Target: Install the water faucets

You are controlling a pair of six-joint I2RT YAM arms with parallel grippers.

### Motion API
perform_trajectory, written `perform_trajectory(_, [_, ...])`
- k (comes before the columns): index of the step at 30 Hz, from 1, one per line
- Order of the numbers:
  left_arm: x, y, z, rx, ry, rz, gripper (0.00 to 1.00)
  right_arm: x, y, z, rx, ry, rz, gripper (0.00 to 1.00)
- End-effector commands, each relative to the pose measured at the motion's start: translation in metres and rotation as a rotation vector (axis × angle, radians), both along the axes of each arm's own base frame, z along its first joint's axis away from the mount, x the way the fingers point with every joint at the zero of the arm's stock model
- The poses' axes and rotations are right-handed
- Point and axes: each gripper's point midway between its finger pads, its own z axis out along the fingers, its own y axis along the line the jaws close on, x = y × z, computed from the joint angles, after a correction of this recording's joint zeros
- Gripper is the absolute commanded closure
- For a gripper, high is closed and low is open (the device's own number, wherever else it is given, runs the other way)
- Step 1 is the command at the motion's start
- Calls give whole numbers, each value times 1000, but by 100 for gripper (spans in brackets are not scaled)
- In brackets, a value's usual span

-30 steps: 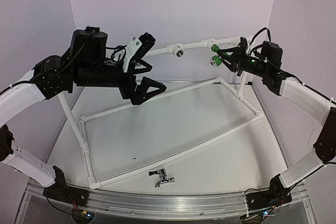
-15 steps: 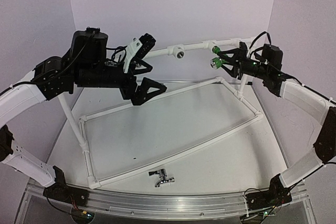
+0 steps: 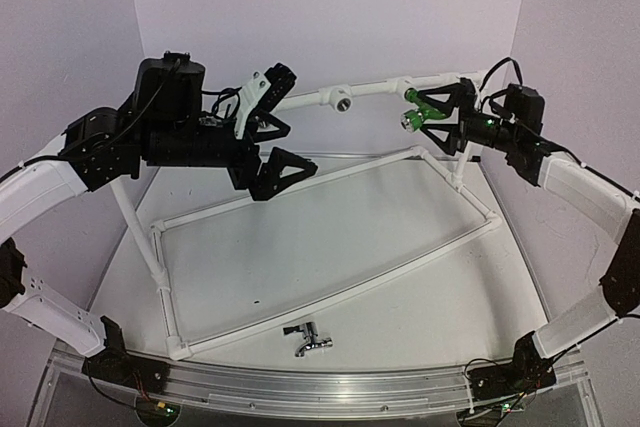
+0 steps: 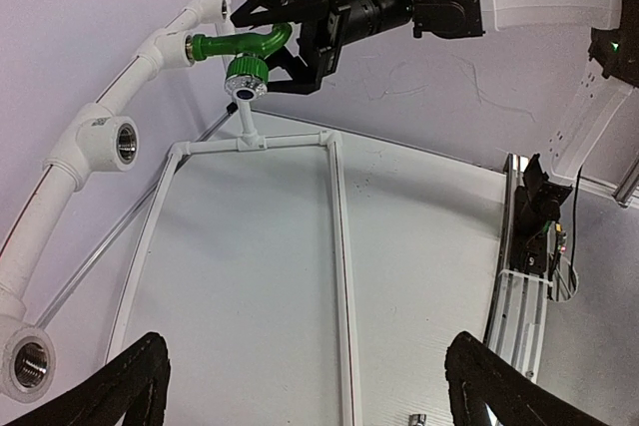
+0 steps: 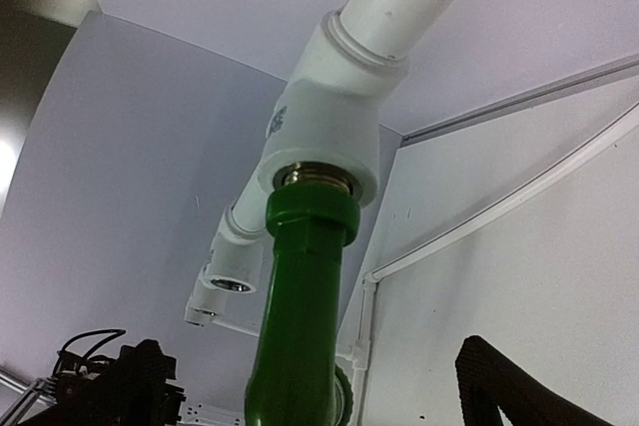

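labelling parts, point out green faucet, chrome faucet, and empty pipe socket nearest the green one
green faucet [image 4: 225, 44]: left wrist view, its straight green stem
chrome faucet [image 3: 311, 340]: top external view, its metal body
empty pipe socket [image 3: 342, 99]: top external view, its round mouth

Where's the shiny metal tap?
In the top view, the chrome faucet lies on the table near the front edge, around the middle, just in front of the white pipe frame.

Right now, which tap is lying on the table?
The shiny chrome tap, flat on the table. The green tap is up high, set in a white pipe socket.
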Motion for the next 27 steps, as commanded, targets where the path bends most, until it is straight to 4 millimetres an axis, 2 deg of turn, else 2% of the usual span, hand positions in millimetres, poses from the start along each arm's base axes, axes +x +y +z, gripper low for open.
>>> perform_trajectory(1, [-1, 7, 20, -63, -23, 13, 4, -15, -17, 37, -26, -159, -35, 2])
perform_trajectory(8, [-2, 7, 20, -70, -19, 12, 4, -24, -59, 49, -178, -293, -176, 2])
perform_trajectory(12, [-2, 8, 20, -70, -15, 14, 4, -35, -73, 63, -369, -432, -244, 2])
perform_trajectory(16, [-2, 8, 18, -67, -12, 16, 4, -43, -79, 76, -636, -651, -238, 2])
perform_trajectory(19, [-2, 8, 16, -68, -10, 19, 4, -44, -72, 78, -903, -822, -229, 2])
perform_trajectory(22, [-1, 8, 16, -71, -11, 25, 4, -49, -50, 76, -1146, -969, -216, 2])
perform_trajectory(27, [0, 9, 19, -81, -10, 34, 2, -58, -18, 55, -1497, -1171, -136, 2])
